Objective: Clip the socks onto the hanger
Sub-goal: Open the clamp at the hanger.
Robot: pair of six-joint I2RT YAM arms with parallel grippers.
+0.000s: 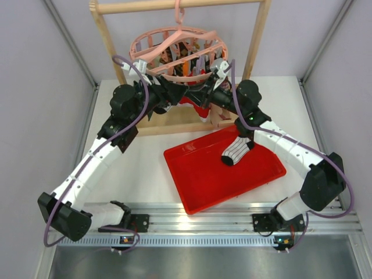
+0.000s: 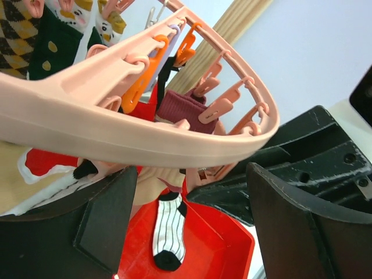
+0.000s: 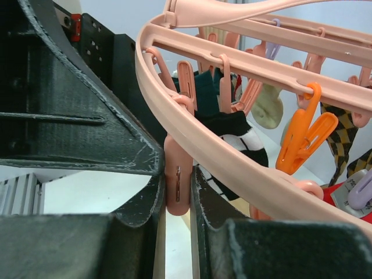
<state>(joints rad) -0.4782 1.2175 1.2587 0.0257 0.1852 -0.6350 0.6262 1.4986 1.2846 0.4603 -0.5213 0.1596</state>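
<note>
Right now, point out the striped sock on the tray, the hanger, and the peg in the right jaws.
striped sock [image 1: 237, 151], top view, mid-foot.
hanger [image 1: 138, 49], top view, left side of the ring.
pink peg [image 3: 176, 181], right wrist view, lower body.

We see a pale pink hanger [image 2: 116, 122] under a light wooden rack [image 1: 133, 6], and a glossy red tray [image 1: 197, 186] whose 2 o'clock corner carries a white sock [image 1: 237, 151] with thin black pinstripes and black toe and heel. Beneath the ring we pick out an orange peg [image 3: 305, 136] at 3 o'clock from a pink peg [image 3: 177, 180]. There are also a maroon sock [image 2: 183, 104], a dark green sock [image 2: 58, 52] with yellow dots and a brown-and-cream argyle sock [image 2: 14, 35].
</note>
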